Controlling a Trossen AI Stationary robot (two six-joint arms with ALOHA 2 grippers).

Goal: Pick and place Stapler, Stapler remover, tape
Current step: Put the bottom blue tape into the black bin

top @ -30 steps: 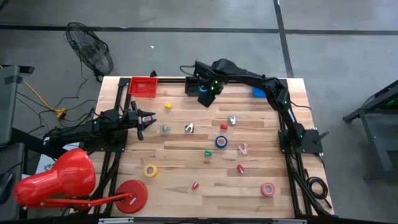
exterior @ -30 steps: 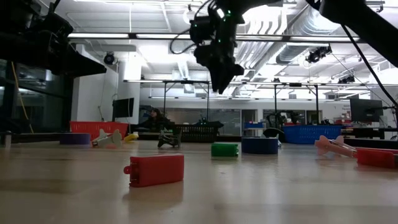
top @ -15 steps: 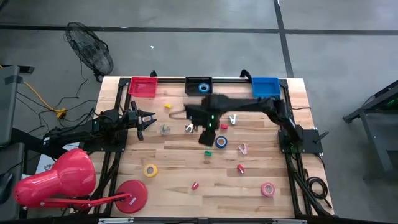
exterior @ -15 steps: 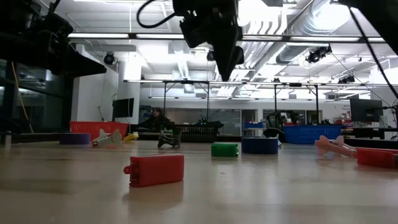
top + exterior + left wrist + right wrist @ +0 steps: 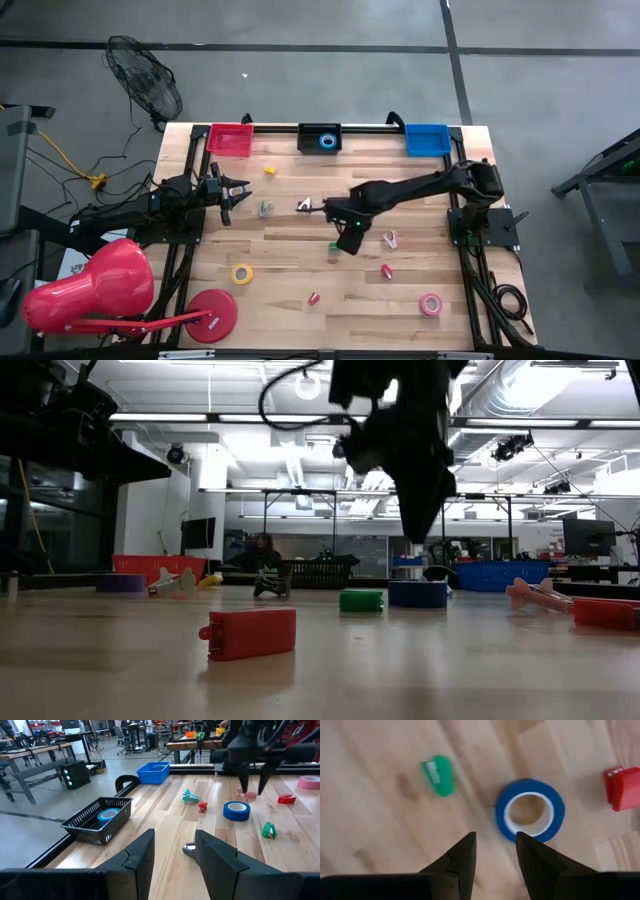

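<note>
From above, one blue roll of tape already lies in the black bin at the far edge, between the red bin and the blue bin. Much is left on the table: a yellow tape roll, a pink tape roll, a small green piece, small red pieces, and a few pale clip-like things I judge to be staple removers. So I reckon the job is barely begun. My right gripper hangs over the middle of the table and covers whatever is beneath it. My left gripper waits near the left edge.

From table height, a red block lies nearest, the green piece behind it and a blue tape roll beside that. My right gripper hangs above that roll, clear of it.

My left wrist camera shows my left fingers spread with nothing between them. Farther off, my right arm stands over the blue tape roll, and the taped bin sits to one side.

My right wrist camera shows my fingers parted and empty, the blue tape roll just beyond the tips, the green piece near it, and a red piece at the edge. That roll looks like my next pick.
</note>
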